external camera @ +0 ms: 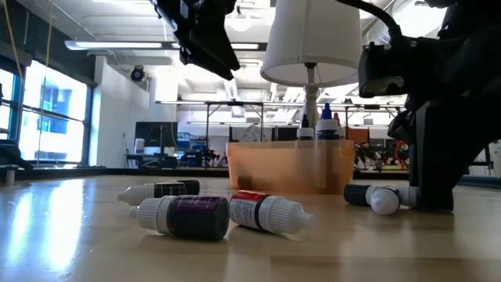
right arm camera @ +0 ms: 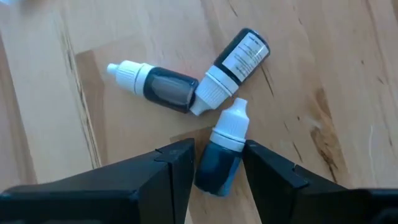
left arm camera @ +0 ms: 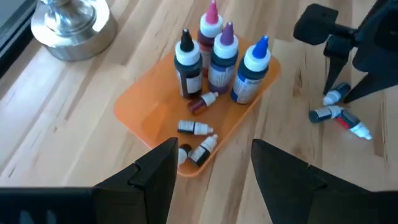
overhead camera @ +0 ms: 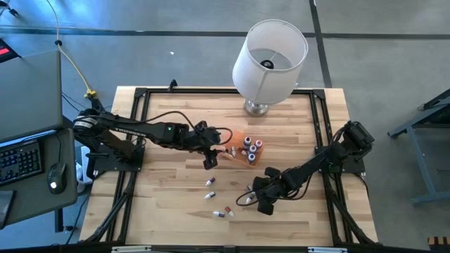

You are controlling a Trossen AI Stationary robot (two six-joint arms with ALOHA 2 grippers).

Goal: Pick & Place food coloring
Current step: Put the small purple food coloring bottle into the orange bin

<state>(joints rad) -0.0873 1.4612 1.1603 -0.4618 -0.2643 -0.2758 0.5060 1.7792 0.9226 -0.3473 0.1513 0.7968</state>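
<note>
An orange tray (left arm camera: 149,109) holds four tall bottles standing, plus several tiny food coloring bottles (left arm camera: 196,127) lying in it. My left gripper (left arm camera: 214,155) hovers open and empty above the tray's near edge (overhead camera: 211,160). More tiny bottles lie on their sides on the wood (overhead camera: 209,183) (overhead camera: 223,211) (external camera: 188,215). My right gripper (right arm camera: 217,152) is down at the table (overhead camera: 264,197), part open around one dark-bodied, white-capped bottle (right arm camera: 224,146). Two others (right arm camera: 158,87) (right arm camera: 233,62) lie just in front of it. My right gripper has the dark body (right arm camera: 217,168) of a food coloring bottle between its two part-open fingers. The fingers lie along the bottle and come slanting down from the table's right. Its white cap (right arm camera: 233,121) sticks out ahead, and the bottle lies on the wood.
A table lamp with a white shade (overhead camera: 271,60) stands on its metal base (left arm camera: 71,25) at the far edge, just behind the tray. Black frame rails (overhead camera: 133,126) run along the table's sides. Bare wood lies toward the near edge.
</note>
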